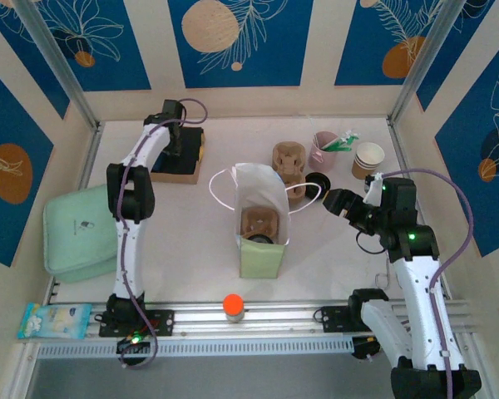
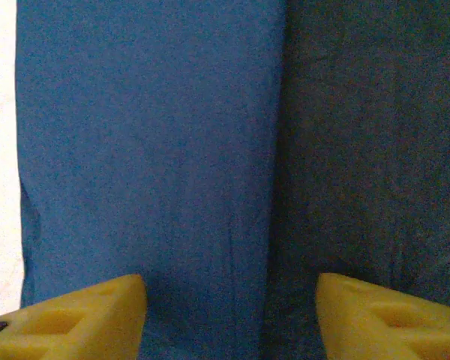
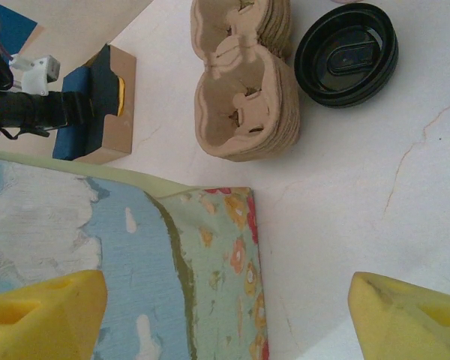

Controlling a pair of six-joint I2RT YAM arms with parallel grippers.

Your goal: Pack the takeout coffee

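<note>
The left gripper (image 2: pixel 231 283) is pressing onto soft blue napkins (image 2: pixel 150 150) in the far-left box (image 1: pixel 181 176), fingers apart; whether it is gripping, I cannot tell. The right gripper (image 3: pixel 226 279) is gaping beside the light, flimsy bag (image 1: pixel 262 249) mid-table, best taken by its upper edge.

The tabletop (image 1: pixel 191 241) is carrying one bag (image 1: pixel 260 249), one carrier stack (image 1: pixel 289 160), one lid (image 1: pixel 318 180), one cup stack (image 1: pixel 368 158), one pink cup (image 1: pixel 323 151), one box (image 1: pixel 179 176), one pouch (image 1: pixel 79 231), one bottle (image 1: pixel 233 307), one packet (image 1: pixel 58 320); one more carrier (image 1: pixel 256 221) is sitting in the bag.

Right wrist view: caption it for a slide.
Open end effector over floral bag, near stacked cup carriers and black lid.
</note>
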